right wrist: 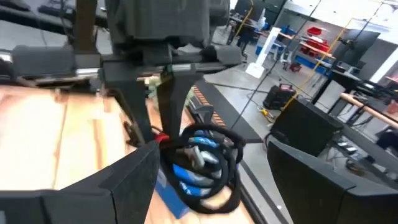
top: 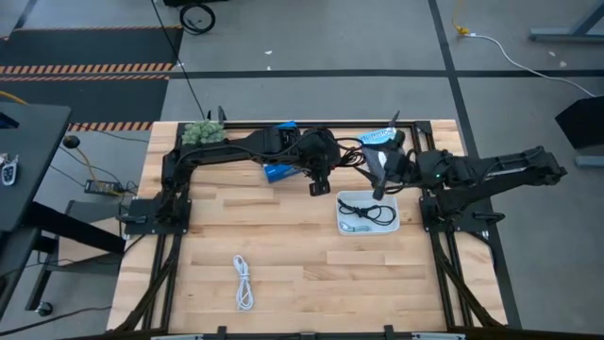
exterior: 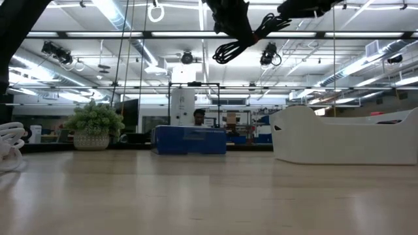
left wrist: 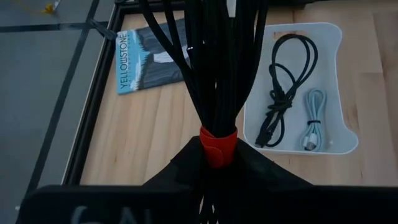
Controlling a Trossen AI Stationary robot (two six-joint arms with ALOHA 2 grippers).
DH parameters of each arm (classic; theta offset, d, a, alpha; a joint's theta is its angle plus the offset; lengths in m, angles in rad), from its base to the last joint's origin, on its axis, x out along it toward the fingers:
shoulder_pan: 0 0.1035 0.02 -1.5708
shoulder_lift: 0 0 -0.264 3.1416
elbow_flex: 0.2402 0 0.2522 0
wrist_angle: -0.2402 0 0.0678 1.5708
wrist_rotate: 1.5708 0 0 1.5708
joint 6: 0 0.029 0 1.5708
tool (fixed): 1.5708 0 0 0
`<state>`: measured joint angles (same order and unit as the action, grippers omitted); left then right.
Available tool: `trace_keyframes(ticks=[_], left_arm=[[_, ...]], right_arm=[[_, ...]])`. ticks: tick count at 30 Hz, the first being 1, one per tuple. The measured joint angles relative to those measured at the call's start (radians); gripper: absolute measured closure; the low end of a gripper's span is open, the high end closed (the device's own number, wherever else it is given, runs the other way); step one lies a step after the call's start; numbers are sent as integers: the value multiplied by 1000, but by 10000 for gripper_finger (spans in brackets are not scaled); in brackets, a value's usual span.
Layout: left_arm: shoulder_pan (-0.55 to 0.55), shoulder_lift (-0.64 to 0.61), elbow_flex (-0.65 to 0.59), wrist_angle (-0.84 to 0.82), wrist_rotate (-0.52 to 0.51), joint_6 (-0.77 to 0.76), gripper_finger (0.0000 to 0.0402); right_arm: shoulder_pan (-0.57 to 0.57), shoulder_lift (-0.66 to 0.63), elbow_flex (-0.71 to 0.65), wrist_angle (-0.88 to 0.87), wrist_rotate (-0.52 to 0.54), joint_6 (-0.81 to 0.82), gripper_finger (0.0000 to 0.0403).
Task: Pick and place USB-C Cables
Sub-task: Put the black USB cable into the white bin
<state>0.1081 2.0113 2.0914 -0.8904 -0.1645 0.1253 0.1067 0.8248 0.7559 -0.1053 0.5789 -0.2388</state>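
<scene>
Left wrist view: the left gripper (left wrist: 217, 163) clamps the red-banded black cable (left wrist: 217, 68) above the tabletop (left wrist: 143, 137), beside the white tray (left wrist: 348, 140); dangling loops could snag the open right gripper (top: 377, 173).

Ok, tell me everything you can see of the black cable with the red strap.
The black cable with the red strap is a bundle of thin, dark, matte loops cinched by a red wrap. The left gripper is shut on it at the wrap and holds it in the air, clear of the table. Its loops dangle freely, beside the white tray, which holds a black cable and a pale blue-grey cable.
</scene>
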Motion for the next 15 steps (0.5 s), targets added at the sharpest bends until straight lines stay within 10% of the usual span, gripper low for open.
trace_keyframes(ticks=[15], left_arm=[[-1,-7,-1,67,-11,91,335]], right_arm=[[49,-18,61,47,86,-59,96]])
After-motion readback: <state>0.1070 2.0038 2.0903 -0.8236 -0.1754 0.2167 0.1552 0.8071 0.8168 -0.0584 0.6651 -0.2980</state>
